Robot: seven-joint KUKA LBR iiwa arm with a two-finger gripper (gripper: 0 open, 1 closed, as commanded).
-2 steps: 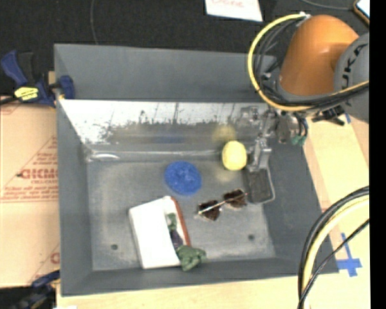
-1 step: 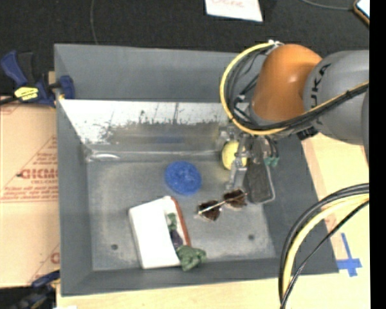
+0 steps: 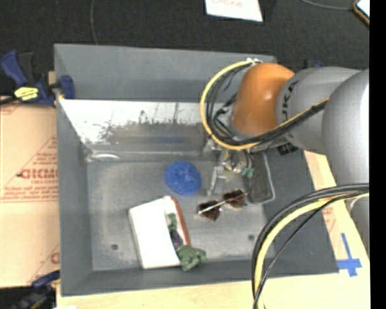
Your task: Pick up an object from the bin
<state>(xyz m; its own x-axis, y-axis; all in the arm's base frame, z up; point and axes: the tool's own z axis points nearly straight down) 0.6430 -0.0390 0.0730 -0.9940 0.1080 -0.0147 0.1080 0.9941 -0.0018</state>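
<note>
A grey metal bin (image 3: 71,205) is seen from above. The robot arm (image 3: 321,108) reaches in from the right, with its pincer (image 3: 224,174) low near the bin's middle, just beside a pair of dark-lensed sunglasses (image 3: 222,203) lying on the floor. Whether the pincer is released or clenched cannot be told. A blue ball (image 3: 182,177) lies just to the left. A white box (image 3: 151,234) and a green toy figure (image 3: 190,257) lie nearer the front.

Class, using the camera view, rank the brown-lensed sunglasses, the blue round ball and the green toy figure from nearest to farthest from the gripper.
1. brown-lensed sunglasses: just below the gripper.
2. blue round ball: a little further off, to the gripper's left in the view.
3. green toy figure: clearly farthest, down and to the left.
</note>
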